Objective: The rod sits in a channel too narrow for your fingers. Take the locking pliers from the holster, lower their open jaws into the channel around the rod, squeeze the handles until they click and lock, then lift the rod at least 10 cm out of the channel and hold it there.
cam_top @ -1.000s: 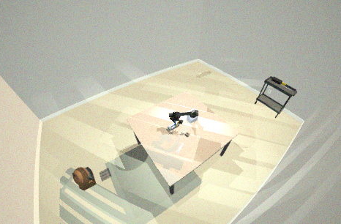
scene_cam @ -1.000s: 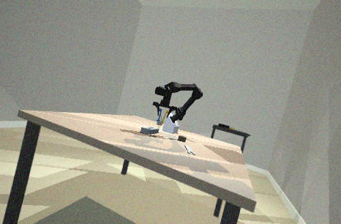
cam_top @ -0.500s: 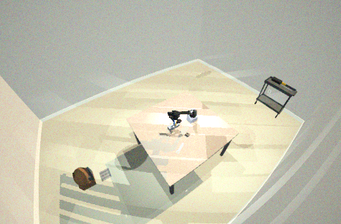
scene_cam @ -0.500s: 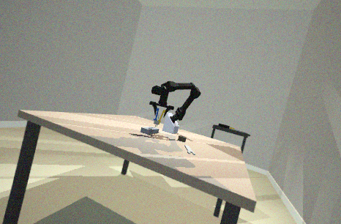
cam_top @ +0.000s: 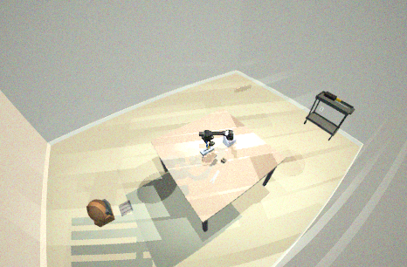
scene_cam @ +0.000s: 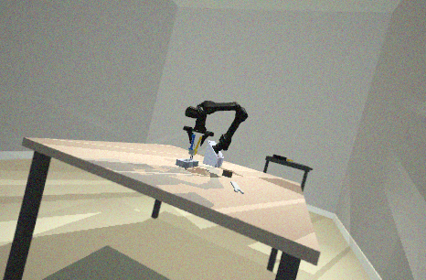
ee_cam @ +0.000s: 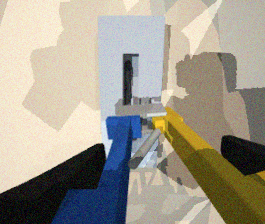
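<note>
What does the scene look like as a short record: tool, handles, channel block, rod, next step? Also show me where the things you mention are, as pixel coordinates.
tool: pliers [scene_cam: 191,150] [ee_cam: 142,120], out of the holster, jaws down
handles: one blue, one yellow, spread apart between the fingers [scene_cam: 198,134]
block: pale blue-grey [cam_top: 207,151] [scene_cam: 186,163] [ee_cam: 150,37], on the table [cam_top: 235,174] [scene_cam: 273,201], slot upward
rod: cannot be told apart in the dark slot
next: probably line the jaws up with the slot
</note>
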`<state>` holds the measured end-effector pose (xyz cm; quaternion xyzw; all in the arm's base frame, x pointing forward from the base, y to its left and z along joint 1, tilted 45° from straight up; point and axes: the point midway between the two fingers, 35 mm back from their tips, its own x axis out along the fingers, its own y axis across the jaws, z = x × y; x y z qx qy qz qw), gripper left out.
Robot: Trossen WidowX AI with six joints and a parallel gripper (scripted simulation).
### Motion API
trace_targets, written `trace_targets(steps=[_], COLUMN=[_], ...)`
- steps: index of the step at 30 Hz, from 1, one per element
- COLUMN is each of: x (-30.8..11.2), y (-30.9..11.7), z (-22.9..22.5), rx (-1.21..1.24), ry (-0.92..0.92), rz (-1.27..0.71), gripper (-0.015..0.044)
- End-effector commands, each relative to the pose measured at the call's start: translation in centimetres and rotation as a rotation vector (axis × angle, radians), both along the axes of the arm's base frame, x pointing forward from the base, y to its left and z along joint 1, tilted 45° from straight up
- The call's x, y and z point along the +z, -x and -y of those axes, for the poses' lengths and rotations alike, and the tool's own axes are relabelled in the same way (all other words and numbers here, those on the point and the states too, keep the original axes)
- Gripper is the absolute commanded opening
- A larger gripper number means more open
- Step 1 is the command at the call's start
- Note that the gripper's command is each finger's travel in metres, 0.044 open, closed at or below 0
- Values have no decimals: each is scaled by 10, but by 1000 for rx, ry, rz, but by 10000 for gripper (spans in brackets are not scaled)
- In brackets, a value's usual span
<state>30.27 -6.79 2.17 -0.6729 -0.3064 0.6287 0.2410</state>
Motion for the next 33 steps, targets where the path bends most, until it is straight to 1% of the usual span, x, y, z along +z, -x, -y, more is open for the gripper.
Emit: trace_targets(steps=[1, 7, 33], x=[-4, -11, -13], y=[-1, 0, -2], z=[7, 13, 15], rx=[-36, -78, -78], ry=[4, -1, 1], rz=[-24, -65, -64], gripper=[318, 318, 318])
